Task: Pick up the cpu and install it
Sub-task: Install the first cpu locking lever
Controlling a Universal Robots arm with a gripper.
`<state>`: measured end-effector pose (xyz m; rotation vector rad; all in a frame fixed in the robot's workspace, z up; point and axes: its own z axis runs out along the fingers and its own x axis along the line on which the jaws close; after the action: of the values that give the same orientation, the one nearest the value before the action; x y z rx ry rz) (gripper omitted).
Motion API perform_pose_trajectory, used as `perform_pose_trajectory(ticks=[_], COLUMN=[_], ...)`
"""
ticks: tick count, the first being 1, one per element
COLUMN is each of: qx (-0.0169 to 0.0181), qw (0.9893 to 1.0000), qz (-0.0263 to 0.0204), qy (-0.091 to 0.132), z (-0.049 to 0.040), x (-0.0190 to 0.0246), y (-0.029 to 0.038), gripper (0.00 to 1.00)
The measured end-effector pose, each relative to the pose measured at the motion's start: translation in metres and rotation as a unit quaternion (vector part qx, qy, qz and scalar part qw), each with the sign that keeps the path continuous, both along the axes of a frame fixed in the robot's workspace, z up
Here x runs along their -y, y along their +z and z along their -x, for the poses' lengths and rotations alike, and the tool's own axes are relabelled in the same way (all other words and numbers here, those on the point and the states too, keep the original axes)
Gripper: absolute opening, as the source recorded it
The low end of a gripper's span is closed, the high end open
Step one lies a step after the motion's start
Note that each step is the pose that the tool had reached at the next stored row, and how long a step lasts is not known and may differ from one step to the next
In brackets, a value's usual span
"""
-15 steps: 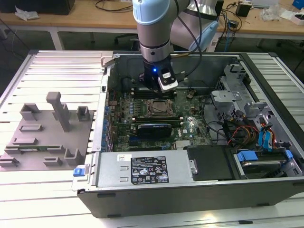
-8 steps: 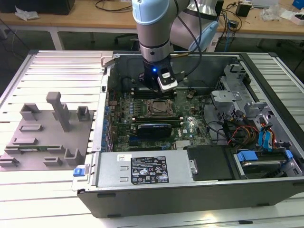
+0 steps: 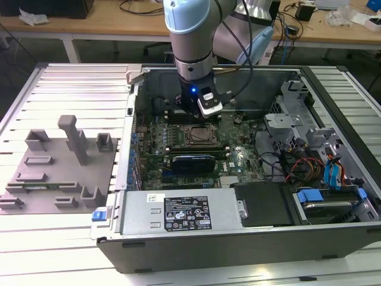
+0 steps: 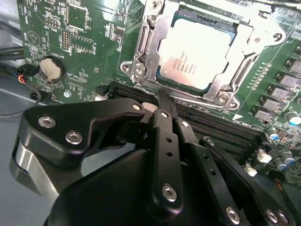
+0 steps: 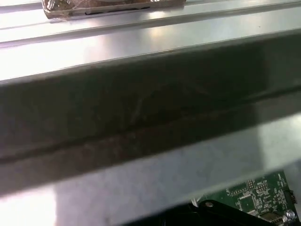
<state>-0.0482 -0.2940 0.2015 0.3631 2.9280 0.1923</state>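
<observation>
small flat square silvery-topped cpu (image 4: 197,59) seated in metal-framed socket (image 4: 141,56), upper centre | gripper (image 4: 162,106) just beside socket | fingers pressed together, empty | keep clear of socket frame

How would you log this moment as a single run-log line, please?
tool: over motherboard, beside socket, nothing seen held | cpu: seated in socket, frame around it | case: open

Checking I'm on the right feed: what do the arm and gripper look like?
The arm is silver-grey with pale blue joint caps, a black cable along it and a small blue light at the wrist. The gripper is matte black, built of linked bars joined by silver screws.
</observation>
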Motion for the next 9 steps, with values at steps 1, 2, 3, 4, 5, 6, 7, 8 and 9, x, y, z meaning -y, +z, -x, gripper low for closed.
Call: perform_pose_trajectory(ticks=[1, 2, 3, 4, 5, 6, 7, 8, 9], qx=[0.0006, 0.0013, 0.0027, 0.0027, 0.0027, 0.0027, 0.0027, 0.0026, 0.0027], qw=[1.0, 1.0, 1.0, 1.0, 1.0, 1.0, 1.0, 1.0, 1.0], qz=[0.0009, 0.0021, 0.0039, 0.004, 0.004, 0.004, 0.004, 0.0041, 0.004], qy=[0.0, 0.0, -0.001, -0.001, -0.001, -0.001, -0.001, -0.001, -0.001], z=[0.0, 0.0, -0.0001, -0.0001, -0.0001, -0.0001, -0.0001, 0.0, 0.0], x=[0.001, 0.0023, 0.0036, 0.0036, 0.0036, 0.0036, 0.0036, 0.0037, 0.0037], y=[-0.0003, -0.0005, -0.0011, -0.001, -0.001, -0.001, -0.001, -0.0002, 0.0017], gripper=[0.11, 0.11, 0.11, 0.11, 0.11, 0.11, 0.11, 0.11, 0.11])
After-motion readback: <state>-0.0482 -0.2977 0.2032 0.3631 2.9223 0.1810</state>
